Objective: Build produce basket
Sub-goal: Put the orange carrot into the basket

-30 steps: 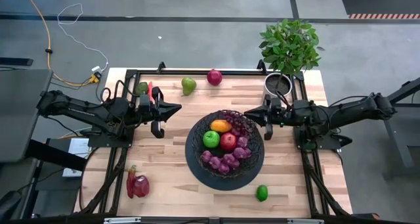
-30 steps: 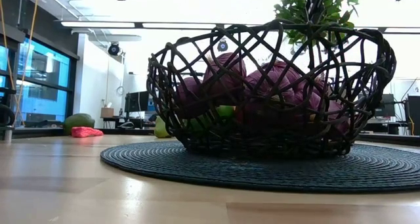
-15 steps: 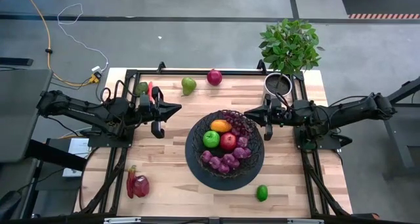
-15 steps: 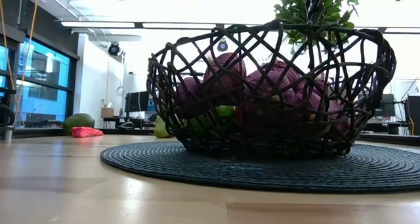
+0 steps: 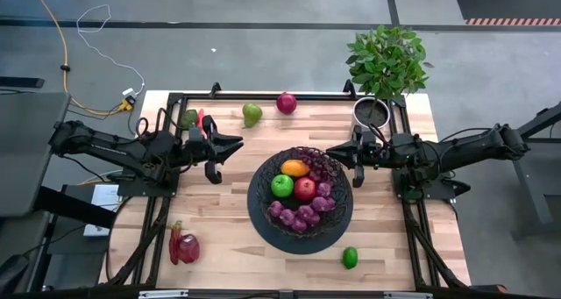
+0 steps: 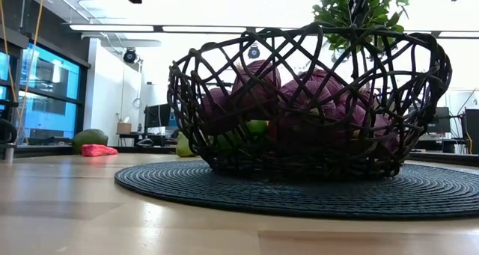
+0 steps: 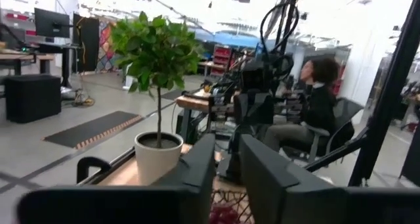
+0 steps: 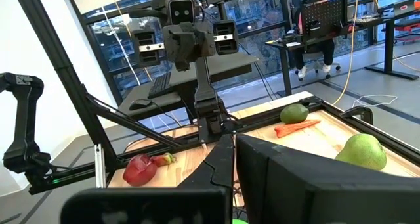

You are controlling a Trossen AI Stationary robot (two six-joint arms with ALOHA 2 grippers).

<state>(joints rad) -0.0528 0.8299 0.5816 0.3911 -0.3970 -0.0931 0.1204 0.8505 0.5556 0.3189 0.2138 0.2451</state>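
Black woven wire basket (image 5: 301, 200) is sitting mid-frame; left gripper (image 5: 235, 145) is hovering left with jaws slightly parted, right gripper (image 5: 334, 150) right, jaws closed, both empty.

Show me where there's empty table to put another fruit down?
Bare wood lies between the pepper and the mat, and between the lime and the table's right edge. It is crowded in the basket and along the far edge by the pear.

Light wooden plank table (image 5: 228, 202) with produce scattered around a round dark woven mat (image 5: 263, 220).
Directly on it: green pear (image 5: 252, 114), dark red onion (image 5: 286, 103), avocado (image 5: 189, 117), thin red chilli (image 5: 200, 120), red pepper (image 5: 184, 246), lime (image 5: 350, 257), white plant pot (image 5: 371, 112).
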